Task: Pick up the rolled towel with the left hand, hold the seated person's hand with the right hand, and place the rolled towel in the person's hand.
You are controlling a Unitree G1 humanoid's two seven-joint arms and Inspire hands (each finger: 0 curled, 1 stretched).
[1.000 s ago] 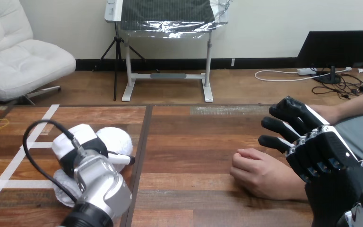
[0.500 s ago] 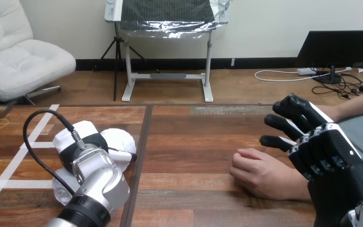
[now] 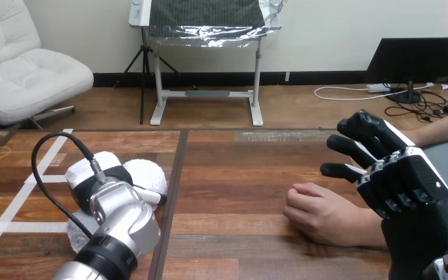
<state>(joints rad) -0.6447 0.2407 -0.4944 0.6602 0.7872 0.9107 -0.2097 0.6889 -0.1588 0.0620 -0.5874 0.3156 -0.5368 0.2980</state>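
Towel pickup: my L hand (image 3: 93,179) on rolled towel (image 3: 147,174), grip can't tell.
My R hand (image 3: 399,186) wide, beside person's hand (image 3: 321,214); next needs firm close, then lift.

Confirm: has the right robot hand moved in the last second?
Yes. The right robot hand shifted slightly up and rightward in view, relative to the person's hand, which stayed put.
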